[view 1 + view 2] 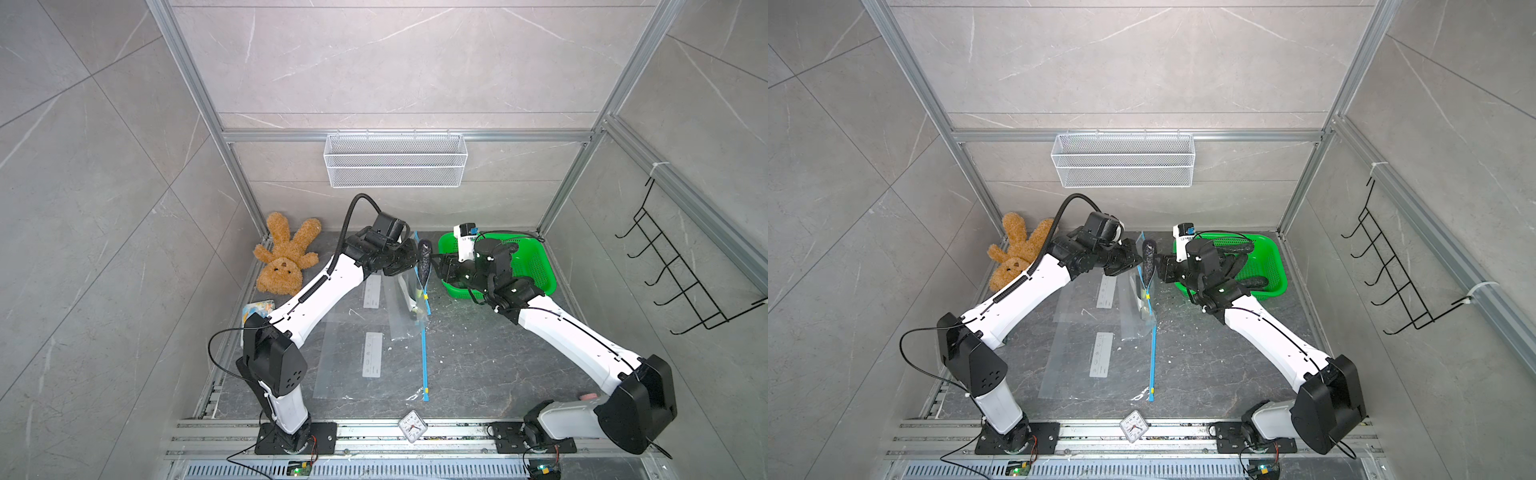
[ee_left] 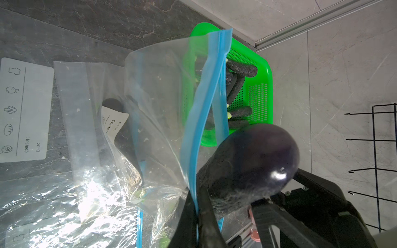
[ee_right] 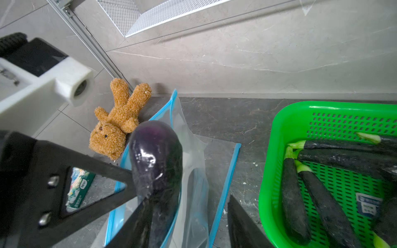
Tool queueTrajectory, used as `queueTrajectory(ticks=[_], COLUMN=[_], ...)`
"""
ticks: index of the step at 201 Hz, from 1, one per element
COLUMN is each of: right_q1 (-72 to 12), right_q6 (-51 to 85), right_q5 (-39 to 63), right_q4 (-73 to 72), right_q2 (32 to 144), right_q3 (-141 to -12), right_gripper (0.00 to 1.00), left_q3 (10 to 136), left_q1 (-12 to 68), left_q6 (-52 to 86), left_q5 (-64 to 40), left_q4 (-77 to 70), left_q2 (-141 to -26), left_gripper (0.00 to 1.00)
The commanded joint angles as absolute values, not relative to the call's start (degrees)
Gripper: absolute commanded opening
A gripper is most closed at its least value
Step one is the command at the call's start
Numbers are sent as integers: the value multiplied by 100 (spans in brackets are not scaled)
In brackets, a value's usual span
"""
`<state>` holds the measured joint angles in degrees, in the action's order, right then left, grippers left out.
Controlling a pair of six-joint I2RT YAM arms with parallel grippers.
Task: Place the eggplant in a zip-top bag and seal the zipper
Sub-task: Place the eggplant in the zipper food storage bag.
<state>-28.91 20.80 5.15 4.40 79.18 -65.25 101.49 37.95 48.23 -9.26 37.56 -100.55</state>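
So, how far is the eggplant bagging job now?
Done: the dark purple eggplant is out of the green perforated basket, with its lower end inside the clear zip-top bag. In hand: left jaws pinch its blue zipper rim; right jaws stand open at the eggplant. Left: lower it fully, then seal.

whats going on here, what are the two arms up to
The left pincer is shut on the blue zipper edge of a clear zip-top bag, holding its mouth up. The eggplant stands in that mouth, partly in, between the right pincer's open jaws; one finger touches it, the other stands apart. More eggplants lie in the green basket. The zipper is not sealed yet.
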Motion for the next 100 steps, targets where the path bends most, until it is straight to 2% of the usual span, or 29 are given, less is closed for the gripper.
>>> queueTrajectory(ticks=[1, 42, 68, 100], right_q1=[-2874, -2879, -2890, -2900], right_q6=[2300, 2451, 2396, 2338], right_q5=[1172, 1727, 1721, 1526], right_q4=[717, 633, 918, 1116], right_q2=[8009, 8184, 8527, 8804], right_q3=[-6743, -6804, -7068, -7276], right_gripper=[56, 55, 55, 48], left_q3=[10116, 10117, 10117, 10117], left_q1=[3810, 3798, 3809, 3806], left_q6=[4864, 4856, 4878, 4884], left_q5=[-949, -954, -994, -980], left_q4=[3538, 3534, 3477, 3477], left_q2=[-9783, -9795, -9809, -9797], left_gripper=[0, 0, 0, 0])
